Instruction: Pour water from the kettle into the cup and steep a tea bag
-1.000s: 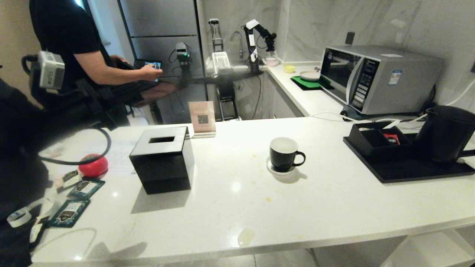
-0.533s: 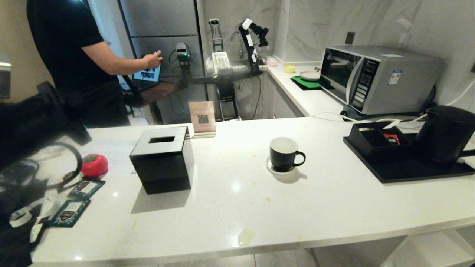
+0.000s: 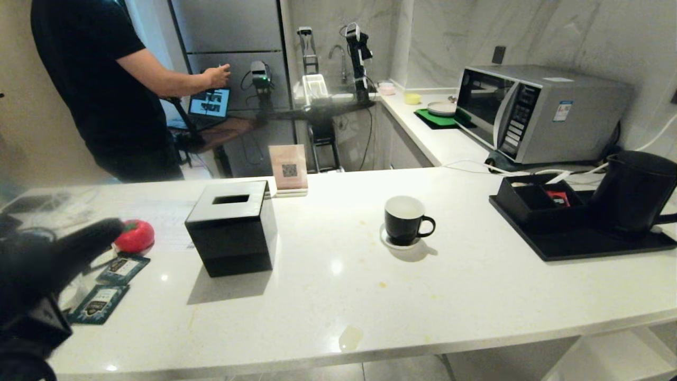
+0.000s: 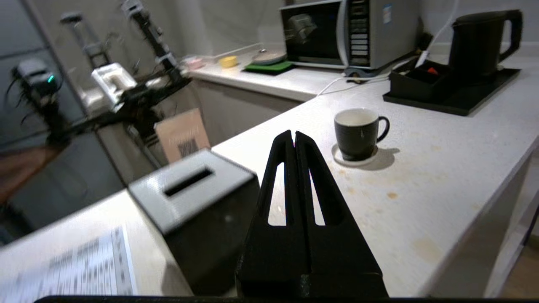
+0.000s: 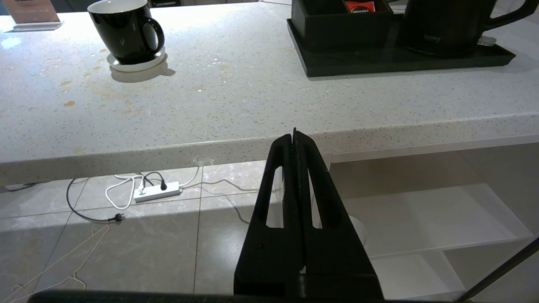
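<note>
The black kettle (image 3: 634,190) (image 4: 476,40) stands on a black tray (image 3: 582,246) at the counter's far right. The black cup (image 3: 404,219) (image 4: 358,132) (image 5: 122,29), white inside, sits on its white saucer (image 3: 389,242) mid-counter, handle towards the kettle. My left gripper (image 3: 113,227) (image 4: 293,134) hovers shut and holding nothing over the counter's left end, beside the tissue box, pointing towards the cup. My right gripper (image 5: 294,134) hangs shut in front of the counter's front edge, out of the head view. I can see tea-bag sachets at the counter's left end.
A black cube tissue box (image 3: 231,225) stands left of centre. At the left end lie a red tomato-shaped object (image 3: 135,235) and teal sachets (image 3: 100,301). The tray carries a black organiser (image 3: 534,201). A microwave (image 3: 534,111) sits behind. A person (image 3: 100,79) stands far left.
My left arm has swung down from high at the left, so its shut gripper now points across the counter's left end. The person has shifted their hand at the laptop. The cup and kettle stayed put.
</note>
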Motion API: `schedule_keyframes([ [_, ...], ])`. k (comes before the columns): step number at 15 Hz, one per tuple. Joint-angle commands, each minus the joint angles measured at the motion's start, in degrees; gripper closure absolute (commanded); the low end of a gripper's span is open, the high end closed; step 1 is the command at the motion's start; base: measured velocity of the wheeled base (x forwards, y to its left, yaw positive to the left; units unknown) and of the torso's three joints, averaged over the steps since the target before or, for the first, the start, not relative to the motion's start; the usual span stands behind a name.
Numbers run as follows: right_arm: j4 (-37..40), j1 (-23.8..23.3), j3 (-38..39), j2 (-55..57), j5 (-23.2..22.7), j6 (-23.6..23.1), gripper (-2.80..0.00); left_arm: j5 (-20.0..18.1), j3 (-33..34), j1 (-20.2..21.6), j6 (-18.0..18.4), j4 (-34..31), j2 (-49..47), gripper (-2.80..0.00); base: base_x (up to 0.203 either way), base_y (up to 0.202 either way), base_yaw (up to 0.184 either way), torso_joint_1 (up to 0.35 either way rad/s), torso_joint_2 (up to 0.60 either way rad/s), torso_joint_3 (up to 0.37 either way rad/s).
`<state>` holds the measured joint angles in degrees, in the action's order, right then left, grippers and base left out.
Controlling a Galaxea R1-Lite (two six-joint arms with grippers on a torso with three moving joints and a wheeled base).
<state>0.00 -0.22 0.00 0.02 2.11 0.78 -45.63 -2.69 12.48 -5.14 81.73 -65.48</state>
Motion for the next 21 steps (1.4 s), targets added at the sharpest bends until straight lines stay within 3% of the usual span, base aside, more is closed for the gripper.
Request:
schedule_keyframes([
  [1,-0.01,0.03,0.0,-0.02,0.0,0.01,0.0,2.65,2.64,-0.03,-0.39,-7.88,13.06,0.0,0.0,0.0,0.0,0.0,0.0,0.0],
  [4,0.0,-0.04,0.0,-0.02,0.0,0.01,0.0,13.01,2.68,-1.66,-0.65,-26.12,27.28,0.0,0.0,0.0,0.0,0.0,0.0,0.0],
  [7,0.0,-0.04,0.0,-0.02,0.0,0.01,0.0,27.88,2.69,-7.02,-0.1,-39.77,38.34,0.0,0.0,0.0,0.0,0.0,0.0,0.0],
  [12,0.0,-0.04,0.0,-0.02,0.0,0.01,0.0,43.54,2.69,-11.15,7.41,-58.85,54.17,0.0,0.0,0.0,0.0,0.0,0.0,0.0],
  [16,0.0,0.03,0.0,-0.02,0.0,0.06,0.0,47.09,2.69,-12.23,8.83,-75.34,64.19,0.0,0.0,0.0,0.0,0.0,0.0,0.0],
  [21,0.0,-0.03,0.0,-0.02,0.0,0.01,0.0,45.72,2.69,-12.4,8.98,-80.76,65.32,0.0,0.0,0.0,0.0,0.0,0.0,0.0],
])
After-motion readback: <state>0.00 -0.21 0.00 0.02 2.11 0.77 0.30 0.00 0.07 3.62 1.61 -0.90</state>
